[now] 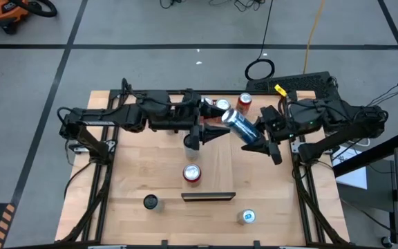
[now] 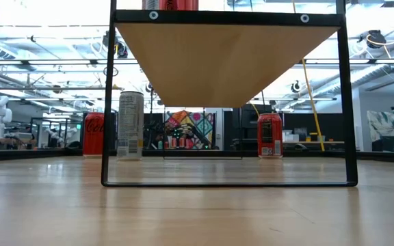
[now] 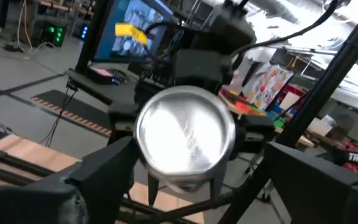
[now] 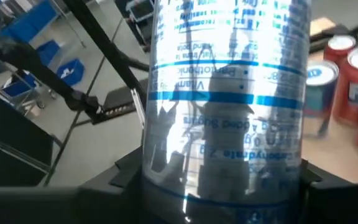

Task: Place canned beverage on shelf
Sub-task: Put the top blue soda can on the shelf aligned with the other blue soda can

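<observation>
Your left arm reaches in from the left across the far half of the tabletop, stretched nearly level, and its left gripper (image 1: 216,133) points right with its fingers (image 3: 98,180) spread apart and nothing between them. Your right arm comes in from the right edge, elbow bent, wrist angled down and toward the left. Its right gripper (image 1: 258,144) is closed around a blue-and-silver can (image 1: 240,125), holding it tilted above the tabletop, the can's end facing your left gripper just beside it.
</observation>
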